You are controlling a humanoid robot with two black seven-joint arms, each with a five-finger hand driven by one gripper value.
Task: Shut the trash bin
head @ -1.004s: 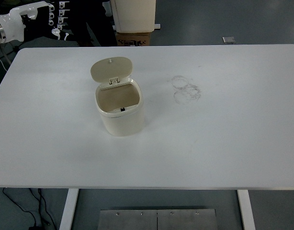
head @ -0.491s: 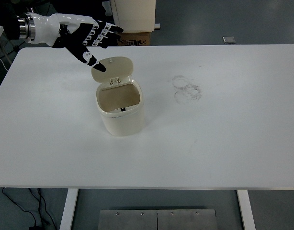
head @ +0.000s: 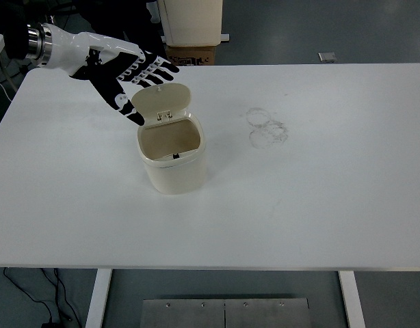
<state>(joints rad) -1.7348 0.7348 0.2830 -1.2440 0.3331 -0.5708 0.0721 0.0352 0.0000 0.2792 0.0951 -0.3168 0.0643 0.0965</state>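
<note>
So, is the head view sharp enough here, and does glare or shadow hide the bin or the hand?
Head view: sharp overall, lighting even; the white table is bright but without glare; only a soft shadow around the trash bin; the left hand shows little blur, its spread fingers distinct behind the raised lid.

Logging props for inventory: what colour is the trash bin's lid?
Cream, matching the trash bin body; the raised lid shows best in the head view.
</note>
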